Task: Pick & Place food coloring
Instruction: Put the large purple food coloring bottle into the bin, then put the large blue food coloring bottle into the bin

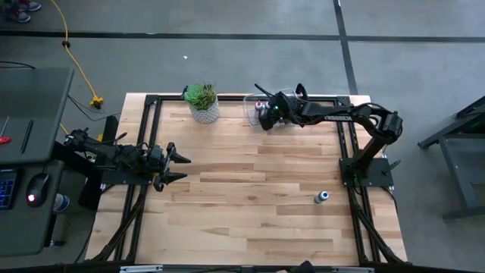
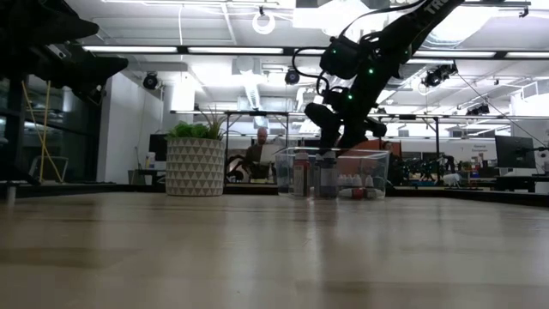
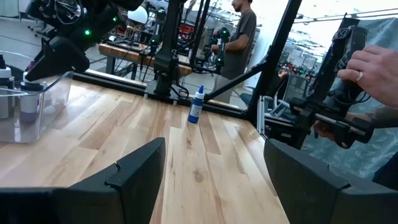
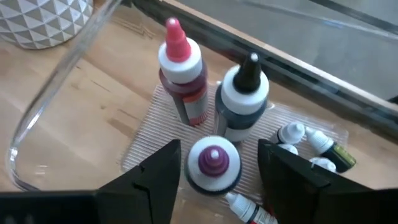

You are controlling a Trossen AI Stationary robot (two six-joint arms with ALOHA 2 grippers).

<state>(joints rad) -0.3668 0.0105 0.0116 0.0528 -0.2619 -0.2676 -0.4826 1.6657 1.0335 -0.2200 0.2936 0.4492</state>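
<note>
The food coloring bottles stand and lie inside the clear bin (image 1: 256, 106) at the table's far edge. In the right wrist view I see a red-topped bottle (image 4: 180, 74), a black-topped one (image 4: 244, 93) and a purple-topped one (image 4: 213, 163) standing upright, with tiny pale bottles (image 4: 298, 134) lying beside them. My right gripper (image 4: 219, 149) is open above the bin and points down, its fingers on either side of the purple-topped bottle without touching it. One blue-topped bottle (image 1: 322, 197) stands alone on the table near the right side. My left gripper (image 1: 182, 167) waits open at the left.
A green potted plant (image 1: 202, 102) stands left of the bin at the far edge. The bin's clear rim (image 4: 56, 81) curves close to my right fingers. Black frame rails (image 1: 352, 152) run along the table's sides. A person's hand (image 3: 373, 68) shows beyond the table's near side.
</note>
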